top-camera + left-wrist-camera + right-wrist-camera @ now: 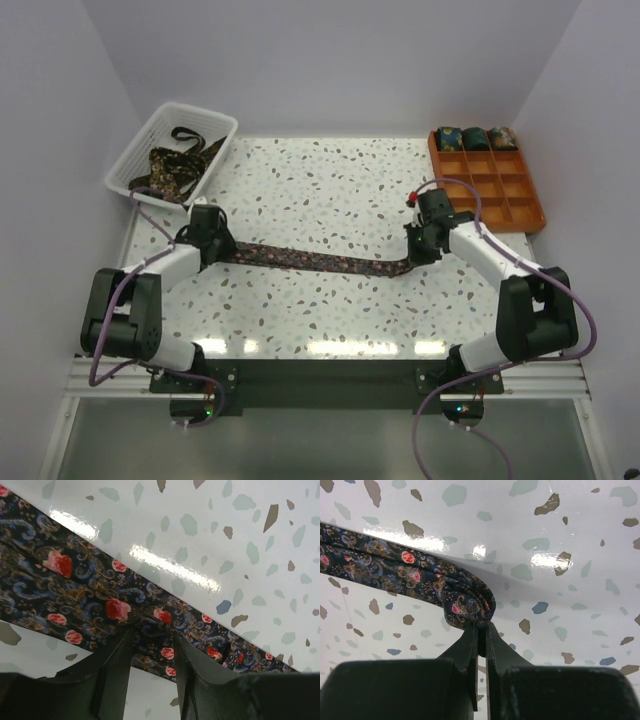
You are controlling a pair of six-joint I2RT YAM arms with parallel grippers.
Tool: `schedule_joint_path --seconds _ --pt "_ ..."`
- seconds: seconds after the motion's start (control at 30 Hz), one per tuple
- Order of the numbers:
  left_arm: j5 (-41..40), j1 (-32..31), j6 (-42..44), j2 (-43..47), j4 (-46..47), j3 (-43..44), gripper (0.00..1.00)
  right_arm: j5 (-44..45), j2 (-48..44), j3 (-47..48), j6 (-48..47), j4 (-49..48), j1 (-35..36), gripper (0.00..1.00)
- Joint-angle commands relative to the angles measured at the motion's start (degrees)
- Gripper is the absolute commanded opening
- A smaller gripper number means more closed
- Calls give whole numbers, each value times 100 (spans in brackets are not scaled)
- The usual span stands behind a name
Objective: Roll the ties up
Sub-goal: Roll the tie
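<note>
From above, the orange tray (520,190) sits at the table's (330,190) far right corner, with three rolled ties (475,138) filling its back row. To the left of the tray and nearer the arm bases, one dark floral tie (310,260) stretches across the table between the two grippers. The right gripper (418,245) is just left of the tray's near end. The left gripper (213,243) is well away from it. Far left of the tray, a white basket (135,160) holds loose ties (175,165). At the left wrist, the left gripper (152,632) is part open over the tie's (75,590) broad part, fabric lying flat between its fingertips (120,655). At the right wrist, the right gripper (482,627) is clenched on the tie's (395,570) curled-over end, jaws almost touching.
</note>
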State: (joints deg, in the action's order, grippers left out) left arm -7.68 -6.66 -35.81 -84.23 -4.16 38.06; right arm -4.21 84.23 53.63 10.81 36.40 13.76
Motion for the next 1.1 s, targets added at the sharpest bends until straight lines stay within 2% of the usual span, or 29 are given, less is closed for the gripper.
schedule_joint_path --seconds 0.0,0.1,0.13,0.3,0.37,0.53,0.67,0.9,1.07 --pt "346 -238 197 511 -102 -18 44 350 15 280 -246 235 30 0" --pt "425 -458 66 801 -172 43 46 542 146 350 -281 332 92 0" --pt "443 -520 13 872 -164 35 50 613 155 368 -264 358 101 0" --pt "741 -1362 -363 1014 90 113 50 1184 199 543 -97 551 223 0" --pt "1083 -1784 -584 978 580 105 47 1299 261 579 -1 605 268 0" --pt "1330 -2489 -1041 443 1206 385 38 1825 322 588 202 728 346 0" --pt "1375 -3086 -1173 -163 1733 675 36 2169 410 579 369 816 478 0" --pt "1480 -3342 -1429 -1261 2376 886 31 2591 621 702 554 982 724 0" --pt "1437 -3518 -1463 -1553 2411 992 28 2995 753 860 694 1211 909 0"
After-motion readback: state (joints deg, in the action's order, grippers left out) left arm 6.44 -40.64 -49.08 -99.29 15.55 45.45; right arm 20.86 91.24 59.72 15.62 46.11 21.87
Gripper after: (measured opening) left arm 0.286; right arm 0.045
